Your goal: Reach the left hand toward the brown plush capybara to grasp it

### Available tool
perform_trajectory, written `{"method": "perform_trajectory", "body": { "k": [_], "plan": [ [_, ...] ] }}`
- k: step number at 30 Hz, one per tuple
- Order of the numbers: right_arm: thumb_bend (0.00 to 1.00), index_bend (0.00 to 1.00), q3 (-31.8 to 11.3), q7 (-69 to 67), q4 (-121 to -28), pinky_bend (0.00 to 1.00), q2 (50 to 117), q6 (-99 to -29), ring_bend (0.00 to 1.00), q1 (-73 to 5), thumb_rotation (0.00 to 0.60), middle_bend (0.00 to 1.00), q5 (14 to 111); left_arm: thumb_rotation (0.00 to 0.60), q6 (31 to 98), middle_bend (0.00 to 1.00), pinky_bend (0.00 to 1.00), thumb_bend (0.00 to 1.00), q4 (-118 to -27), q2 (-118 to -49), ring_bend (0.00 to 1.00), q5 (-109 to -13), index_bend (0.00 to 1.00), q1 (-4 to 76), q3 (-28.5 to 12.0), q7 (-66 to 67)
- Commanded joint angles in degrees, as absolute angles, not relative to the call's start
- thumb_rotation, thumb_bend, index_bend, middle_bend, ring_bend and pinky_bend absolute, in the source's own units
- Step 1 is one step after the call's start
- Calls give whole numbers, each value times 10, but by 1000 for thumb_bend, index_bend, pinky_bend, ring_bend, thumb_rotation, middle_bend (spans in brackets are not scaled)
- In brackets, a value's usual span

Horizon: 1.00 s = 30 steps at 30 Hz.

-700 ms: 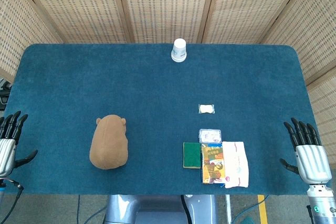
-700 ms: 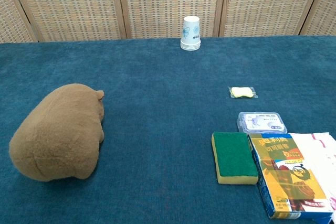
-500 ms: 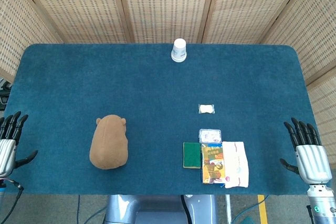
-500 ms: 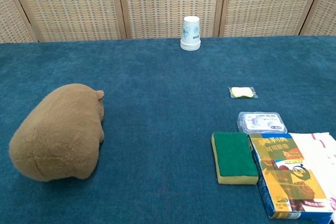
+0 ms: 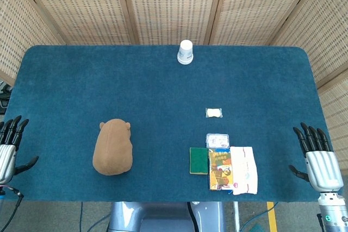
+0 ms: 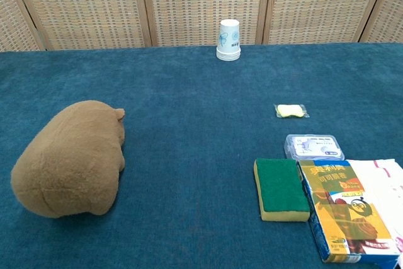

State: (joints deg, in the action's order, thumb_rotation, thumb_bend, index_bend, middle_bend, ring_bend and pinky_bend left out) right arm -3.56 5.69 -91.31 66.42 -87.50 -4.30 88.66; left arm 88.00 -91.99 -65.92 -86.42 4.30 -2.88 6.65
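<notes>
Head view shows my left robot hand spread and empty at the left edge of the surface, well apart from the capybara, which lies near the front edge. My right robot hand is likewise spread, beside the right edge.

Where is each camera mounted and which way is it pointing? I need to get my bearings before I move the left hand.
Head view: high, looking steeply down on the whole blue table; the left hand and right hand show at its near corners, fingers spread.
Chest view: low at the near edge, looking across the table toward the wicker screens; no hand shows.
Both share the capybara, paper cups, sponge and carton.
</notes>
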Motion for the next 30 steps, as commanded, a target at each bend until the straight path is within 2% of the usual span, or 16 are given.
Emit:
{"method": "perform_trajectory", "body": {
  "k": [1,18,26,30],
  "plan": [
    [178,55,-36,57,-913,0,664,-875,0,-43,600,0,886,600,881,0,0,209,-920,-660,0,-864,0,43,-29,66],
    [178,61,-37,56,-911,0,664,-864,0,-46,600,0,879,600,862,0,0,220,-927,-659,0,-856,4,52,-33,62],
    [178,70,-38,56,-908,0,666,-859,0,-48,600,0,874,600,795,0,0,239,-952,-620,0,-810,140,92,-65,19],
    [178,71,-40,59,-903,0,669,-856,0,-50,600,0,870,600,716,0,0,277,-975,-576,0,-763,252,127,-88,-28]
  ]
}}
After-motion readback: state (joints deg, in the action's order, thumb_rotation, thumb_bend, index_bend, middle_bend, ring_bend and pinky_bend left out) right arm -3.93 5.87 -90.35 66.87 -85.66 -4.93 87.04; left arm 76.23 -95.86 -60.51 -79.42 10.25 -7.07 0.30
